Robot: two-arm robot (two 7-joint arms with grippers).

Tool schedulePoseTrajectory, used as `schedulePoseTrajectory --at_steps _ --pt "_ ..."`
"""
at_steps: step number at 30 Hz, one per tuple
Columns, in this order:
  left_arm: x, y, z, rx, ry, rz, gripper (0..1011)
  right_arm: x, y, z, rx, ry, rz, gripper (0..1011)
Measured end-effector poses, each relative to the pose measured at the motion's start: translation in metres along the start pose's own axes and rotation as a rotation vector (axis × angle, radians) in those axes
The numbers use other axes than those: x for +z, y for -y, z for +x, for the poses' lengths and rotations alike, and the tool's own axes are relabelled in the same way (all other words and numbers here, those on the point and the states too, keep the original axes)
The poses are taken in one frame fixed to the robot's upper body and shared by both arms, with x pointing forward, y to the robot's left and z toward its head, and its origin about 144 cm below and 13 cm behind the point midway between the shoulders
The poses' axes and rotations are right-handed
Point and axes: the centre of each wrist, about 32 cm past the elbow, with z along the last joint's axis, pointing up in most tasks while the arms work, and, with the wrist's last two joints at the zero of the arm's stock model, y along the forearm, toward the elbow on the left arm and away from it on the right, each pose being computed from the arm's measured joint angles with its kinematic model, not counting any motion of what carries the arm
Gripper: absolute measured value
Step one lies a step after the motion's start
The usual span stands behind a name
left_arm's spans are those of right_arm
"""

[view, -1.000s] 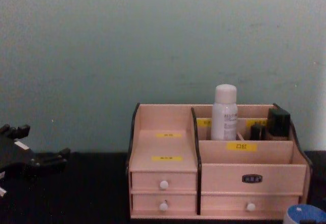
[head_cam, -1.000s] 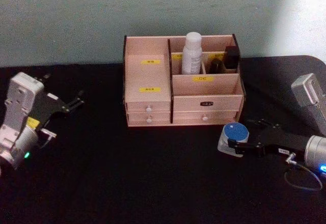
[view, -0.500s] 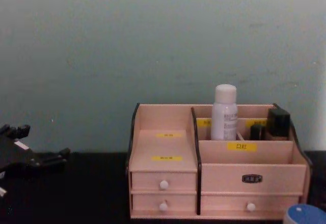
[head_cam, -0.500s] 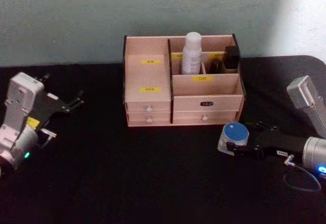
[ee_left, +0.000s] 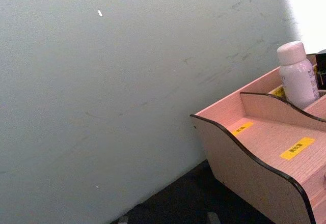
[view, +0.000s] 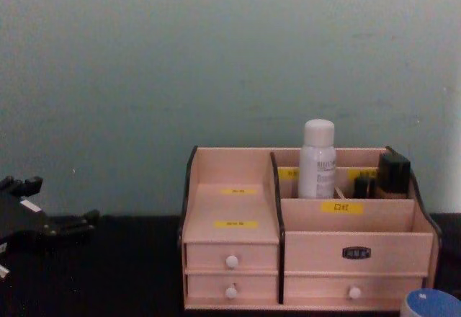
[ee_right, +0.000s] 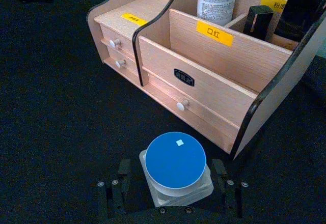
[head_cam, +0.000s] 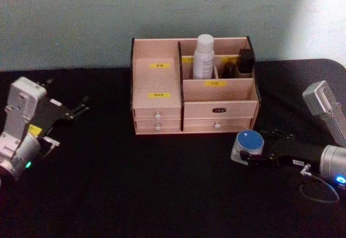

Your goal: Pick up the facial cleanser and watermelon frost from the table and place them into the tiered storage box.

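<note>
The tiered storage box [head_cam: 157,81] stands at the back middle of the black table, pinkish wood with yellow labels and white drawer knobs. A white bottle, the facial cleanser [head_cam: 204,57], stands upright in a rear compartment. In front of the box's right corner a white jar with a blue lid, the watermelon frost [head_cam: 249,140], rests on the table. My right gripper [ee_right: 173,175] is open, with a finger on each side of the jar and a narrow gap showing. My left gripper [head_cam: 67,124] hangs open over the table's left side, holding nothing.
Two small dark containers [head_cam: 246,59] sit in the box's rear right compartments beside the bottle. A teal wall [view: 216,57] rises right behind the box. The black tabletop [head_cam: 162,184] spreads wide in front of the box and between the arms.
My right gripper has edged slightly further along the jar's sides. The jar, the bottle and the left arm have stayed put.
</note>
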Motion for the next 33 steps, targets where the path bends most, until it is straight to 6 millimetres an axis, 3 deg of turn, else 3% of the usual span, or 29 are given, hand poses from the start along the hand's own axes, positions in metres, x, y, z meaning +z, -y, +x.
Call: schedulePoseTrajectory --at_steps 25,33 --pt "0.0 0.0 0.0 0.0 0.0 0.0 1001 -0.0002 -0.0008 -0.0001 -0.007 0.003 -0.003 992" --pt "0.0 0.0 0.0 0.0 0.0 0.0 1001 -0.0001 -0.0006 -0.0001 -0.007 0.002 -0.002 765"
